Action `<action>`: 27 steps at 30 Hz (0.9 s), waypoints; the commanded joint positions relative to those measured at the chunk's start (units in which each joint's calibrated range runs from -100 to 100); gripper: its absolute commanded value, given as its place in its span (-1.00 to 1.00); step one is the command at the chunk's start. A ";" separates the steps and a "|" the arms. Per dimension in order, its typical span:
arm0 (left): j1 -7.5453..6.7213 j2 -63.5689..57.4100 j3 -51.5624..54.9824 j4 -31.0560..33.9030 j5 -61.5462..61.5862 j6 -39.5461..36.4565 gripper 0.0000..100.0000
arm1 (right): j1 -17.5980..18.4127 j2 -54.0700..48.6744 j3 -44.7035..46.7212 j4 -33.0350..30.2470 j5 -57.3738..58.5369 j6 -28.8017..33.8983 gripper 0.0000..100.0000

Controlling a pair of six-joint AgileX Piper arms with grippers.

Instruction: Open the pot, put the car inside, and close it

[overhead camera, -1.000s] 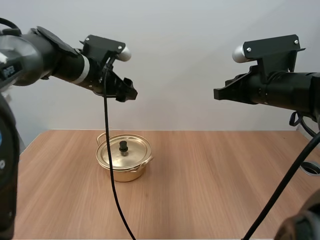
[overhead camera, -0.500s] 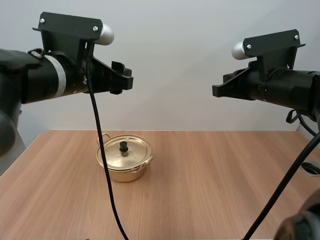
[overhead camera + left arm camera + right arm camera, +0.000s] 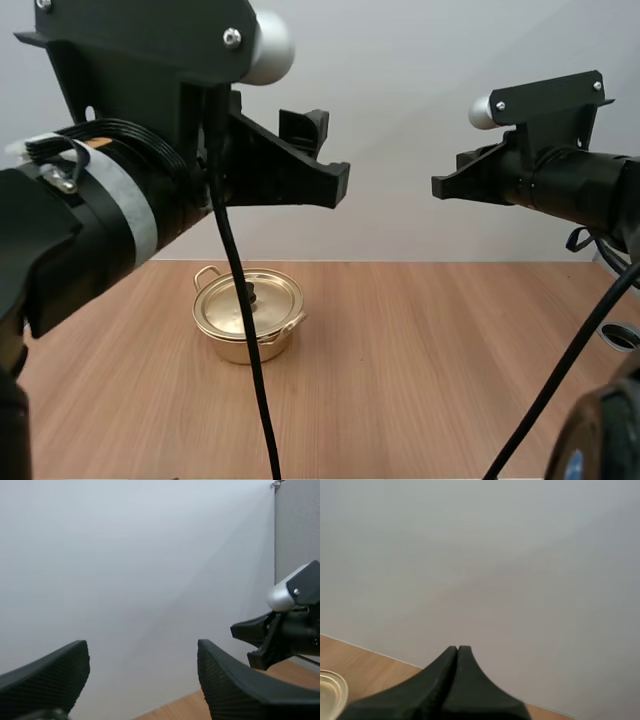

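Two arms raised high, both well above table point(image 3: 430, 350) and far from pot point(image 3: 247, 325). Fingers of left gripper point(image 3: 142, 652) spread wide, nothing between. Those of right gripper point(image 3: 457, 649) pressed together into one wedge, empty. Pot stands on table under left arm's side, gold lid point(image 3: 225, 310) on, black knob point(image 3: 252, 295) upright at lid centre. Judged step: opening pot, not yet begun. To do well: lower left gripper straight over knob, one finger each side, pinch firmly, lift vertically so pot isn't dragged. Set lid well apart from pot.
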 commanded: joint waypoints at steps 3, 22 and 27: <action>-4.40 -1.88 0.02 9.39 -17.06 -5.36 1.00 | -0.03 0.05 6.57 5.06 -2.05 -1.27 -1.00; -16.29 -17.35 20.95 51.46 -30.47 -28.69 1.00 | -0.03 -21.10 12.55 5.18 8.88 2.20 -1.00; -14.16 -17.39 33.01 55.11 -45.17 -28.97 1.00 | -0.03 -25.87 12.55 -1.37 12.27 15.17 -1.00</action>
